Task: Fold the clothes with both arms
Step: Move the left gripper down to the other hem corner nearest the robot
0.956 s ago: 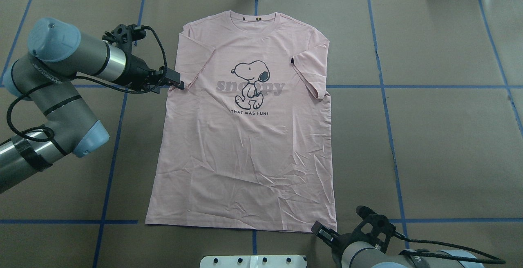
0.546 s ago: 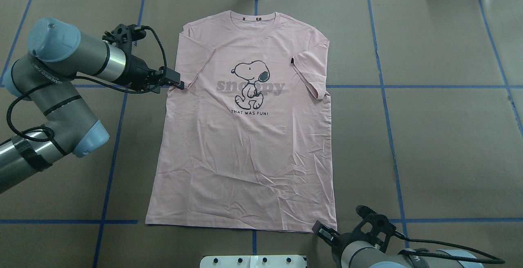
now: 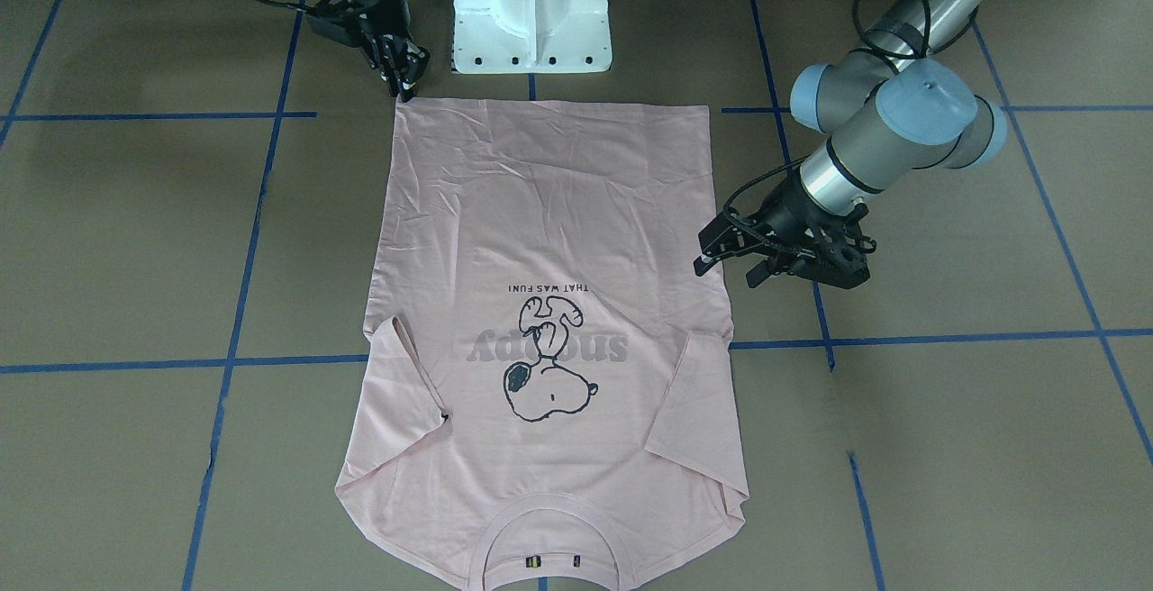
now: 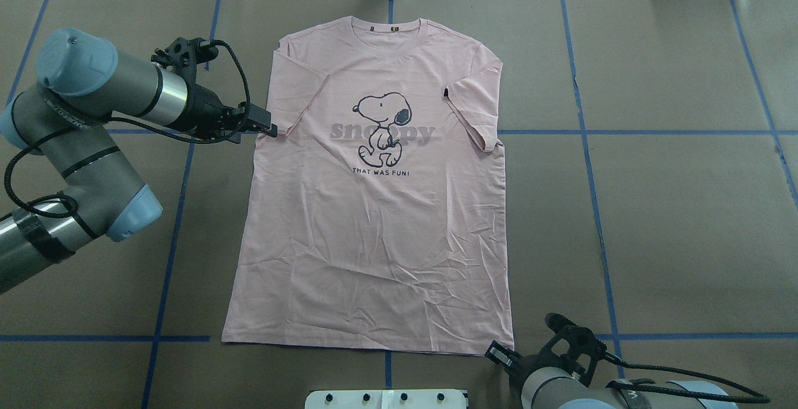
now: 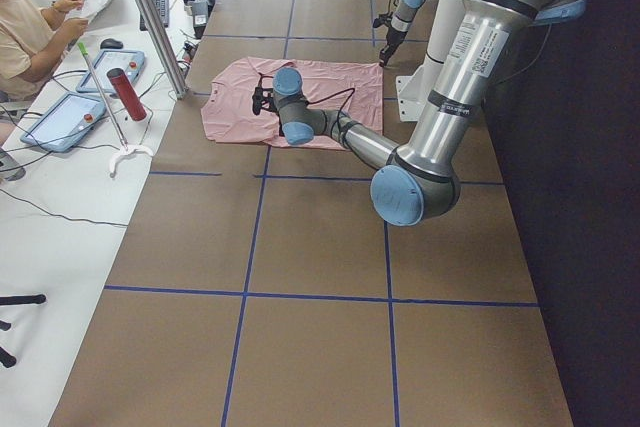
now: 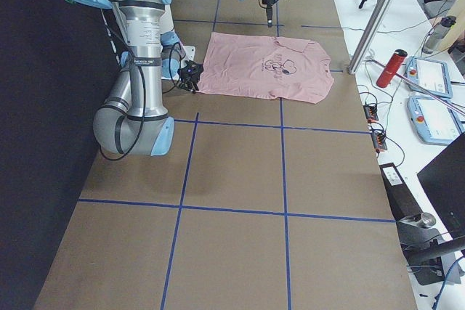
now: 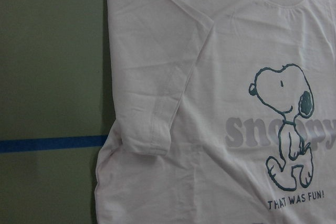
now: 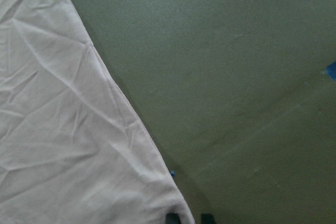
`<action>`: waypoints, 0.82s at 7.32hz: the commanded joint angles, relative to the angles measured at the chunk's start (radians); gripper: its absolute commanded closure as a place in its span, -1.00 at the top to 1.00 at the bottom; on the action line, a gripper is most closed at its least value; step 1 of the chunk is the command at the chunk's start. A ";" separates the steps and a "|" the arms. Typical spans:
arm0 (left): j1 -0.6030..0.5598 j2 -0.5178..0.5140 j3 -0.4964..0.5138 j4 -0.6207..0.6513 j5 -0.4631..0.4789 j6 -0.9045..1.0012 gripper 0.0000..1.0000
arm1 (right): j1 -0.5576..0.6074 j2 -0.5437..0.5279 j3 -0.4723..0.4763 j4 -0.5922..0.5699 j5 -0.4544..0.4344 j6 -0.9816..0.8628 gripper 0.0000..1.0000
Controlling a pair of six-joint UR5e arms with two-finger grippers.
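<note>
The pale pink Snoopy T-shirt lies flat and face up in the middle of the table, collar at the far side, both sleeves folded inward. My left gripper is raised beside the shirt's left edge at the folded sleeve; its jaws look open and hold nothing. In the front-facing view, the left gripper is just off the cloth edge. My right gripper is closing at the shirt's near right hem corner, with its fingertips next to that corner.
The table is brown paper with blue tape lines. The white pedestal base stands at the near edge behind the hem. A side table holds a red bottle and tablets, with a seated operator and a metal post.
My left gripper has barely moved. My right gripper has started closing at the hem corner. The shirt has not moved.
</note>
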 commanded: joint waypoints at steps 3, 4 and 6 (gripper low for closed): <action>0.000 0.009 -0.050 0.014 0.011 -0.080 0.75 | 0.010 -0.004 0.070 -0.001 -0.014 0.000 -1.00; 0.036 0.085 -0.138 0.014 0.018 -0.160 0.75 | 0.010 -0.004 0.078 -0.001 -0.014 0.000 -1.00; 0.171 0.263 -0.316 0.014 0.139 -0.206 0.70 | 0.010 -0.004 0.081 0.001 -0.014 0.000 -1.00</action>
